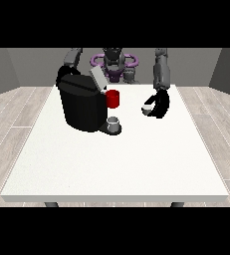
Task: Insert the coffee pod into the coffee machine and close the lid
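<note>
The hand at the view's right (159, 104) hovers at three o'clock of the machine (81, 107), fingers curled round the pale pod (147, 109), apparently for carrying to the lid (97, 77), which is raised. The other hand is hidden behind the machine; fingers: cannot tell. A cup (114, 122) waits on the machine's base.

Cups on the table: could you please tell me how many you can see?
1: a grey cup on the coffee machine's base in front. The machine may hide others.
</note>
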Tool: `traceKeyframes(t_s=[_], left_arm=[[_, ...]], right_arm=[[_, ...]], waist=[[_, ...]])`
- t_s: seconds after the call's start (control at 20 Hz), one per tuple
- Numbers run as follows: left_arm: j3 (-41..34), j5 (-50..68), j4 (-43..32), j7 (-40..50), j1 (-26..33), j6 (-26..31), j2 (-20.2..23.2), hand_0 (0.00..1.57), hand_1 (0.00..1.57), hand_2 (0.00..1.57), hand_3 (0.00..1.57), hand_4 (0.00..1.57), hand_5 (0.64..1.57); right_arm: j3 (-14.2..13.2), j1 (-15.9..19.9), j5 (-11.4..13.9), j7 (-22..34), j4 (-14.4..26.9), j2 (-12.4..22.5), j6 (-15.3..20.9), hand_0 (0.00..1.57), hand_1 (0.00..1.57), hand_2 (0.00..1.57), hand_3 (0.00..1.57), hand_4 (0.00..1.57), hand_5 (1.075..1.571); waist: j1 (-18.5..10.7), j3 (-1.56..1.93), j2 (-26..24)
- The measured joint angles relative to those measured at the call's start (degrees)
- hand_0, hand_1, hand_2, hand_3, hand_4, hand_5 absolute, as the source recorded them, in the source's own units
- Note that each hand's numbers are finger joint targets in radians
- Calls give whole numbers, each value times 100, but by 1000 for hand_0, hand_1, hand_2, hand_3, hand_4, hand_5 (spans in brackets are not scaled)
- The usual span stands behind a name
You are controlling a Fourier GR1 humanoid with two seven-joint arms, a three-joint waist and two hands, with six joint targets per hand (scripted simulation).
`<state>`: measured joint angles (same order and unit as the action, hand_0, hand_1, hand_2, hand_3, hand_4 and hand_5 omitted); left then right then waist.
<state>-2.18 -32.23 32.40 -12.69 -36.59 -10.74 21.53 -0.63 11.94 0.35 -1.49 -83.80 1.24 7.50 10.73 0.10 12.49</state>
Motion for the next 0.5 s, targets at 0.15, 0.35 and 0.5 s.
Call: traceKeyframes(t_s=[0.15, 0.35, 0.5], left_arm=[[54, -149, -86, -22, -109, -20, 32, 1174, 1174, 1286, 1183, 412, 1571], [60, -229, -157, -223, -158, 59, 75, 1424, 1424, 1457, 1423, 564, 1571], [95, -229, -65, -288, -342, 306, 60, 1450, 1450, 1452, 1388, 623, 1571]], right_arm=[[38, 38, 5, -68, 61, -46, 114, 0, 0, 0, 0, 429, 1571], [-56, 24, -57, -88, 118, -15, 103, 0, 0, 0, 0, 430, 1571], [-144, 82, -93, -6, 265, 20, 117, 0, 0, 0, 0, 442, 1571]], waist=[[-39, 4, 64], [-89, -5, -2], [-138, -8, -136]])
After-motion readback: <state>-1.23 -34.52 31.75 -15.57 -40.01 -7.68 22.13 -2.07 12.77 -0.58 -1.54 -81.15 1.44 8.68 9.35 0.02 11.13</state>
